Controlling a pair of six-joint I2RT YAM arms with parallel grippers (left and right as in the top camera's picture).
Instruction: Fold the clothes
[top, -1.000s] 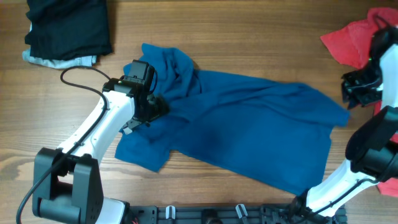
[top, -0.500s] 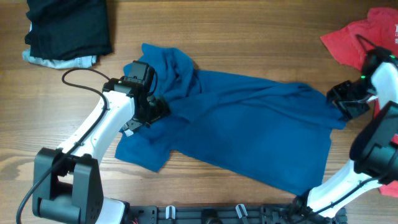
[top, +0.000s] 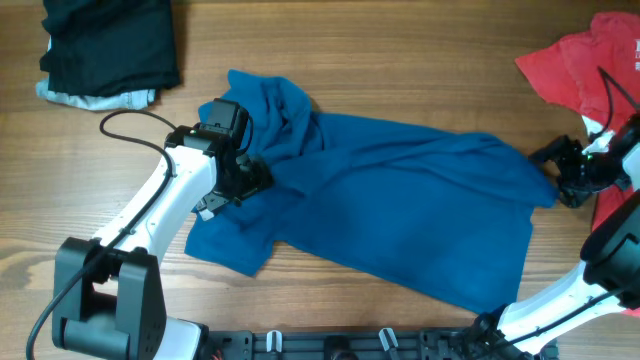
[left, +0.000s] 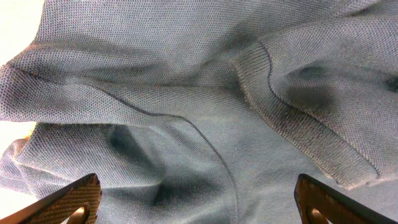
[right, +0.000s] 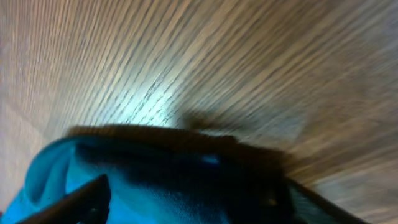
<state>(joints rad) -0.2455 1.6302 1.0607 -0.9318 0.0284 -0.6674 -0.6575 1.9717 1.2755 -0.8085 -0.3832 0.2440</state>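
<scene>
The large deep-blue shirt (top: 400, 215) lies spread and wrinkled across the middle of the table. My left gripper (top: 243, 176) hovers low over its left part, near the bunched collar (top: 270, 105). In the left wrist view the left gripper (left: 200, 208) is open wide, with creased blue cloth (left: 186, 106) and a ribbed hem (left: 298, 118) below it and nothing between its fingers. My right gripper (top: 553, 176) is at the shirt's right edge. In the blurred right wrist view the right gripper (right: 196, 205) is open, straddling the blue cloth edge (right: 124, 174).
A red shirt (top: 575, 60) lies at the far right corner, behind the right arm. A black piece (top: 110, 40) on a pale-blue one (top: 95, 98) sits at the far left. A black cable (top: 125, 120) loops beside the left arm. Bare wood (right: 217, 62) is beyond the shirt edge.
My right gripper has come down from beside the red shirt to the blue shirt's right edge and has opened. The left arm has not moved.
</scene>
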